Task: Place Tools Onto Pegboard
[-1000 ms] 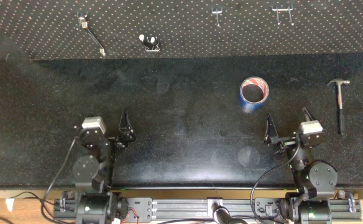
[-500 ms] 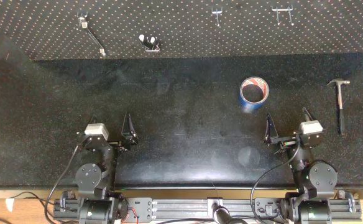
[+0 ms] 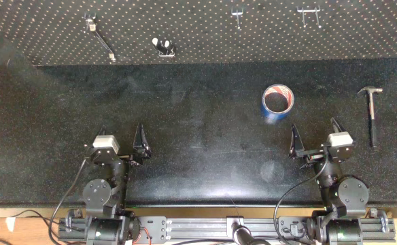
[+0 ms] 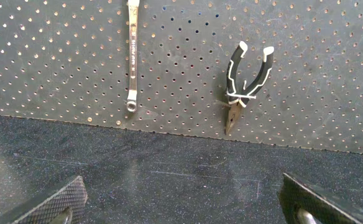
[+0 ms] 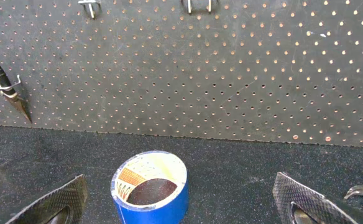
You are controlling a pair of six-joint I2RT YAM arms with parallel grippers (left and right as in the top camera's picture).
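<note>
Left gripper (image 3: 121, 138) and right gripper (image 3: 314, 136) rest released, empty; tape roll (image 3: 278, 101) and hammer (image 3: 371, 116) lie right, awaiting the far pegboard (image 3: 198, 34).

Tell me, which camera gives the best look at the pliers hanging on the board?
The left wrist view: the pliers hang in full sight on the pegboard, handles up, nose down. In the top view they are tiny; in the right wrist view they are cut off at the edge, nose end visible.

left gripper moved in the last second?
Yes. The left gripper shifted slightly right and down the top view, away from the pliers on the pegboard.
</note>
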